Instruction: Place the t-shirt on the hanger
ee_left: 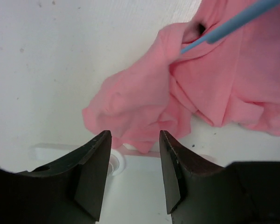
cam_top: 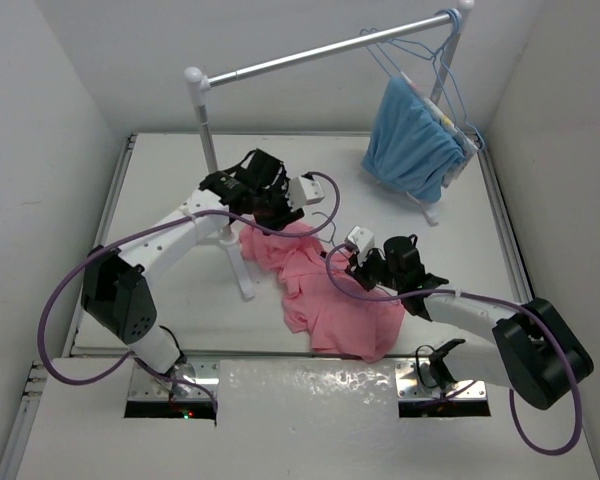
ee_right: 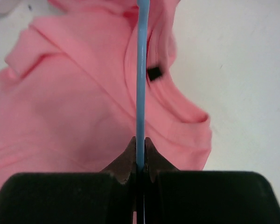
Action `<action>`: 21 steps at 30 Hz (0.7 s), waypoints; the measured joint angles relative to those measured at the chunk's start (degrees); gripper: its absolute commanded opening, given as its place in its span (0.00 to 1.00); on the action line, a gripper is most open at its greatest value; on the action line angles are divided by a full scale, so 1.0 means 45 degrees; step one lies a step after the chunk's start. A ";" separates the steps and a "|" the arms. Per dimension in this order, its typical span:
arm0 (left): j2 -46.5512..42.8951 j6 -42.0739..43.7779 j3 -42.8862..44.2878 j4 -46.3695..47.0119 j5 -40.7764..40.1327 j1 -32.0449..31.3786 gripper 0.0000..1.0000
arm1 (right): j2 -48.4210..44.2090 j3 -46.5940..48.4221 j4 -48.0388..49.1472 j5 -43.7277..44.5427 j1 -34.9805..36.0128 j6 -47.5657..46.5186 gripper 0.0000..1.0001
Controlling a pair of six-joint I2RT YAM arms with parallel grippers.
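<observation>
The salmon-pink t-shirt [cam_top: 325, 290] lies crumpled on the white table between the arms. It also shows in the left wrist view [ee_left: 214, 88] and the right wrist view [ee_right: 74, 107]. My right gripper [ee_right: 140, 144] is shut on the pale-blue hanger [ee_right: 141, 84], whose wire runs into the shirt's neck opening. The same wire shows in the left wrist view [ee_left: 224, 28]. In the top view my right gripper [cam_top: 365, 268] sits at the shirt's right edge. My left gripper [ee_left: 133, 154] is open and empty, just above the shirt's far end [cam_top: 280, 215].
A grey rail stand [cam_top: 310, 55] spans the back; its white foot [cam_top: 242, 275] lies by the shirt and under my left gripper [ee_left: 60, 150]. A light-blue garment [cam_top: 412, 145] and spare blue hangers [cam_top: 450, 75] hang at the rail's right end.
</observation>
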 measured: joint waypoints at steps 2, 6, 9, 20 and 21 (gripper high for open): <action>0.0010 0.0214 -0.0126 0.0083 0.0389 -0.0010 0.43 | 0.0223 -0.0073 -0.0495 0.0053 0.0005 0.0010 0.00; 0.0209 0.0437 -0.0131 0.0447 0.0670 -0.0364 0.43 | 0.0369 -0.0083 -0.0952 0.0087 0.0010 0.0044 0.00; 0.0627 0.0733 -0.0112 0.0709 0.0670 -0.0423 0.43 | 0.0369 -0.0083 -0.1025 0.0092 0.0010 0.0044 0.00; 0.2093 0.2841 -0.1137 0.2769 -0.0097 0.0092 0.47 | 0.0461 -0.0083 -0.1039 0.0087 0.0010 0.0053 0.00; 0.2365 0.3041 -0.1137 0.2895 -0.0010 0.0141 0.47 | 0.0476 -0.0083 -0.1039 0.0087 0.0015 0.0053 0.00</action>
